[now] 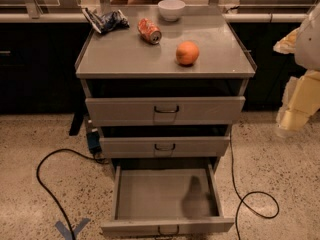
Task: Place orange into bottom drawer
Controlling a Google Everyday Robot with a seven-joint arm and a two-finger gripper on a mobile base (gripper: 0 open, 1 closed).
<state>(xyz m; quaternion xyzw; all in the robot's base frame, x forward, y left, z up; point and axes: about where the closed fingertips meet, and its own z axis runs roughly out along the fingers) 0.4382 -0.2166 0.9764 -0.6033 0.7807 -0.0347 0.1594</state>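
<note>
The orange [187,53] sits on the grey cabinet top [130,54], right of centre near the front edge. The bottom drawer [125,194] is pulled out and its tray shows nothing inside but a shadow; its dark loop handle [168,230] is at the front. My gripper [294,115], pale yellow and white, hangs at the right edge of the view, beside the cabinet at about the height of the top drawer and well apart from the orange. It holds nothing that I can see.
On the cabinet top also lie a crushed orange-red soda can [149,30], a dark chip bag [106,20] and a white bowl [171,9]. The top drawer [165,110] and the middle drawer [165,146] are slightly open. Black cables [45,184] run over the speckled floor on both sides.
</note>
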